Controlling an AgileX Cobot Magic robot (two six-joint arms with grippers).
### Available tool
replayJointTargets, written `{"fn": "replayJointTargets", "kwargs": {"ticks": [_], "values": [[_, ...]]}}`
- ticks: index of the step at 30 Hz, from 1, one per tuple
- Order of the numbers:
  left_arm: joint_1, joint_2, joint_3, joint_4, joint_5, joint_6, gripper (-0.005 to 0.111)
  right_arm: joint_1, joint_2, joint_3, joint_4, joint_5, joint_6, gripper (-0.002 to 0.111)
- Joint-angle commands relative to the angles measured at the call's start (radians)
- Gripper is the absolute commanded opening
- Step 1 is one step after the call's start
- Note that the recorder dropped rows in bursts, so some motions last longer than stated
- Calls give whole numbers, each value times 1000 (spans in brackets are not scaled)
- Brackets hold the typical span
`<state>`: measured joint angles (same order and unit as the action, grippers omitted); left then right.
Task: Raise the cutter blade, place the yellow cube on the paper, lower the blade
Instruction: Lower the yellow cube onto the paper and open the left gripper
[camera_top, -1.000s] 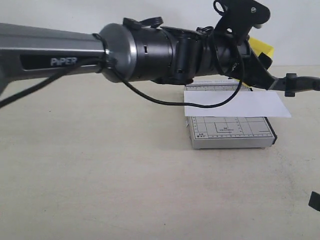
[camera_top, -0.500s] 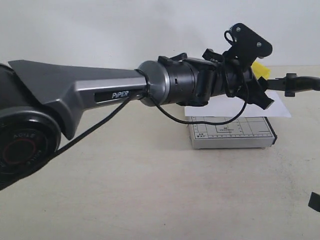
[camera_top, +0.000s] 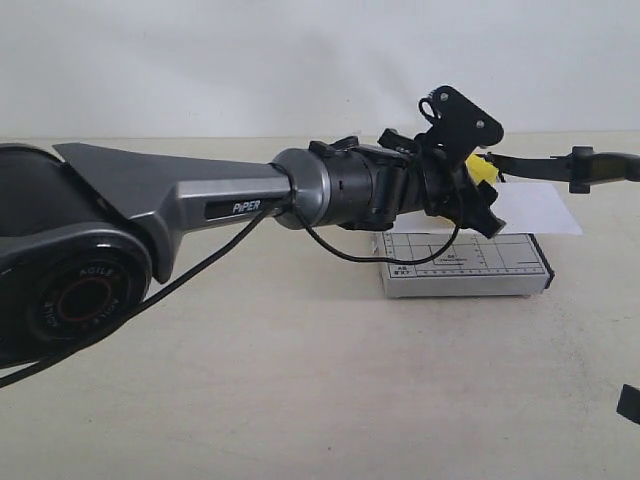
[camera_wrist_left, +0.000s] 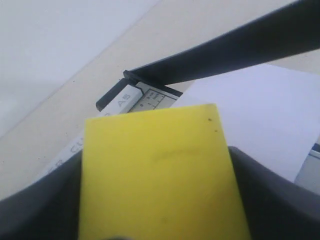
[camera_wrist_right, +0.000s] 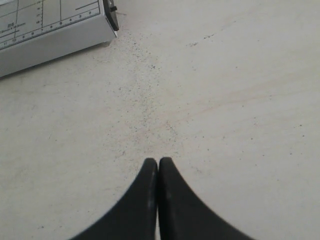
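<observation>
Our left claw pinches the yellow cube by two flat faces above the paper; we judge it rigid, light, unlikely to slip.

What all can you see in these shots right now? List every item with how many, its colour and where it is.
board: one, grey with grid, on the table right of centre
paper: one, white, lying across the board, overhanging its right side
blade: one, black, raised above the paper
cube: one, yellow, held in the left claw by the paper
table: one, beige, under everything
wall: one, white, behind the table
cable: one, black, hanging under the left arm
left arm: one, grey and black, reaching across from the left
left claw: one, black, shut on the cube
right claw: one, black, shut, over bare table near the board's corner
</observation>
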<state>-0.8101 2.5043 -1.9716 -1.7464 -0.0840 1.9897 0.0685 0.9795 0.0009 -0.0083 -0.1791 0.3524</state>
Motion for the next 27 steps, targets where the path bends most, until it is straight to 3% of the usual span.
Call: {"fn": "replayJointTargets", "kwargs": {"ticks": [1,4,16,27], "values": [[2,-3,-6,2,10,0,5,0,0,-1,-3,-2,-5,0],[2,-3,-6,2,62,0,5,0,0,-1,-3,-2,-5,0],[2,6,-6,2,59,26,7,0,0,-1,-3,1,-3,0],[2,38,-6,2,84,53,70,0,0,-1,-3,3,-3,0]]}}
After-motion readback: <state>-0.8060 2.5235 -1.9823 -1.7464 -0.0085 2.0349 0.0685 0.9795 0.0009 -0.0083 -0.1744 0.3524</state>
